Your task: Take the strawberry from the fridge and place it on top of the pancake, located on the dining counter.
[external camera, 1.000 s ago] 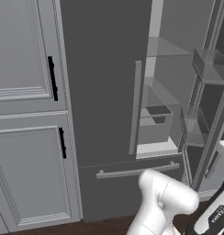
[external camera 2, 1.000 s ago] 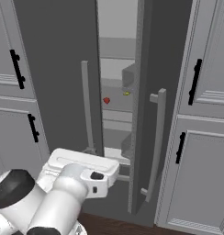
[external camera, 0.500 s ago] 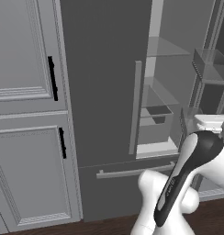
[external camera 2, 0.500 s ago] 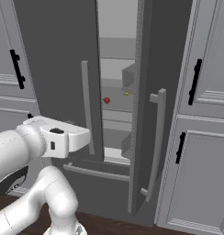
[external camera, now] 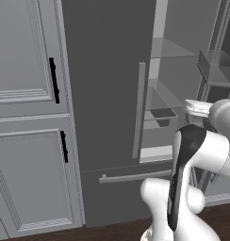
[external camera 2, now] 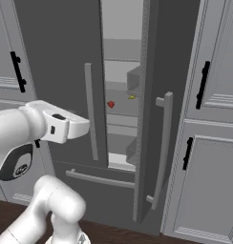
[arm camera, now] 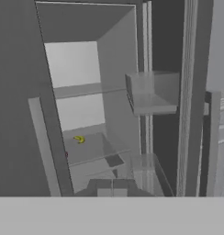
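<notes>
Red, one strawberry sits inside one fridge; claw pinched together, empty.

The fridge is seen ahead of the closed jaws, its right door swung open, its left door shut. The strawberry is set on an inner shelf well beyond the jaws, with a small curved item just to its right. Panelled cabinets are placed on either side of the fridge. A bottom drawer lies below the doors.
</notes>
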Available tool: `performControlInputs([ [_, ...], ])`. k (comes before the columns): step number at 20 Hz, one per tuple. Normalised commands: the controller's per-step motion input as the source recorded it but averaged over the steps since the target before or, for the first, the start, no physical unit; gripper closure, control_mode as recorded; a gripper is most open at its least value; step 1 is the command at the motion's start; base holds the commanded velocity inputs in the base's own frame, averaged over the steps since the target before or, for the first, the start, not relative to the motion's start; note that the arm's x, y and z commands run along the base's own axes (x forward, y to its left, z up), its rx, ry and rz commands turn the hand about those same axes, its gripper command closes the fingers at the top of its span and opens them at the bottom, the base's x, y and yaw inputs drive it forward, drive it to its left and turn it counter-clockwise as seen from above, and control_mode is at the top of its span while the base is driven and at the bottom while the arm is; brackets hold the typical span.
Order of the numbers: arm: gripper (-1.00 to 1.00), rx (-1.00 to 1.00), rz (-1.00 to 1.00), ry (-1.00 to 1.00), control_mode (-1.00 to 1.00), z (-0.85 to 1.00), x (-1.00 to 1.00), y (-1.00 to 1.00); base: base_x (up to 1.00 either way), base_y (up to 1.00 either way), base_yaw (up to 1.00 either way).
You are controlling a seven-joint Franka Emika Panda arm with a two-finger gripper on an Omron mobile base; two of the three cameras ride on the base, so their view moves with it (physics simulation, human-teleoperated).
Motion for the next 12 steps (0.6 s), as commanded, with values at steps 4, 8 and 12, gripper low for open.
performControlInputs([
  [4,1.0,0.02,-0.06,-0.27,-1.0,-0.39,0.48,0.14,0.0,0.0,0.0],
  [8,1.0,0.0,-0.23,-0.07,-1.0,-0.24,0.56,0.53,0.0,0.0,0.0],
  [12,1.0,0.0,-0.25,-0.06,-1.0,-0.32,0.85,0.52,0.0,0.0,0.0],
])
